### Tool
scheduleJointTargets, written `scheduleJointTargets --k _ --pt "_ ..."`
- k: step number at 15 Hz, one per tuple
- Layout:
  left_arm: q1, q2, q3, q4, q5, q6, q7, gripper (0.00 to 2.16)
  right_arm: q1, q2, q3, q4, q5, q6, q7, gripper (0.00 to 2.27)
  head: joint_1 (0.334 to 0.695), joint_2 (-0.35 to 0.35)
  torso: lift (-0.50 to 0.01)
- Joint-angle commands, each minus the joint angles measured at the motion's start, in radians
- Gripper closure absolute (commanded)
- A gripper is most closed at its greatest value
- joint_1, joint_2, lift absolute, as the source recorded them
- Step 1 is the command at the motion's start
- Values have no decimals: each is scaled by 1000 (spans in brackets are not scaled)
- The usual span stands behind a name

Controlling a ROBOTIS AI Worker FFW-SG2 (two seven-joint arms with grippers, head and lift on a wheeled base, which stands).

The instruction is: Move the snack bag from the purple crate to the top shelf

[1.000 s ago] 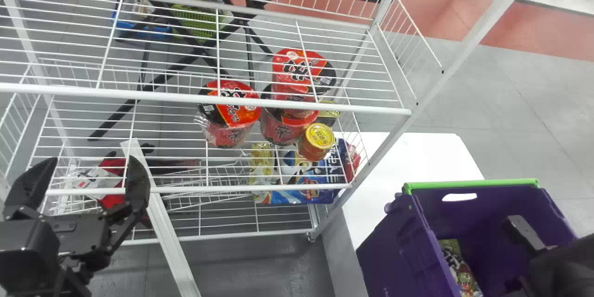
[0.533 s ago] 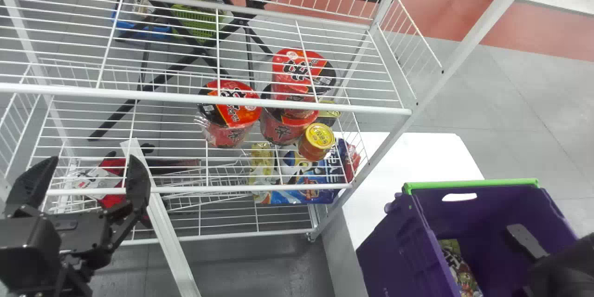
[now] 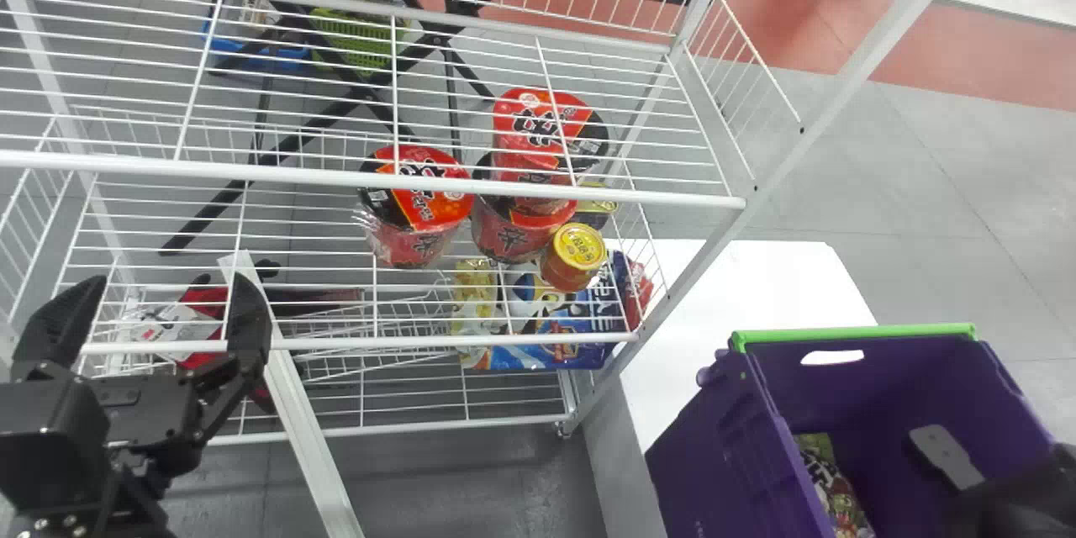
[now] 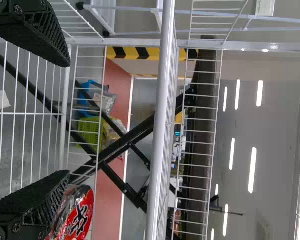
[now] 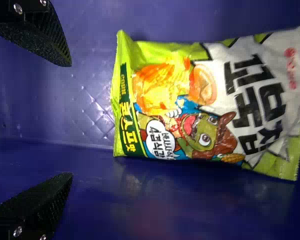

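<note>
Ideally, the right gripper (image 5: 70, 120), its fingers spread around nothing, lines up with the snack bag (image 5: 270, 65) lying in the purple crate (image 3: 706, 454), straddles the nearer end and squeezes gently, sparing the contents; the left gripper (image 3: 169, 280) hangs by the wire rack (image 3: 370, 178), likewise parted.

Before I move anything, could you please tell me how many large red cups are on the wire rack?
3 in view: the left cup, and, overlapping to its right, the lower cup and the upper cup. Others may be hidden behind them.
</note>
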Motion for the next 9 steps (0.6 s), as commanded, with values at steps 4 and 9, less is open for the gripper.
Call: scheduleJointTargets --k 4,9 --pt "-9 -1 18 12 20 -1 -18 33 -4 43 1 7 -9 -13 -106 -2 695 -350 -458" --pt "-29 -4 15 35 28 -1 -23 33 -12 61 -21 29 -63 -75 -201 -2 695 -350 -458"
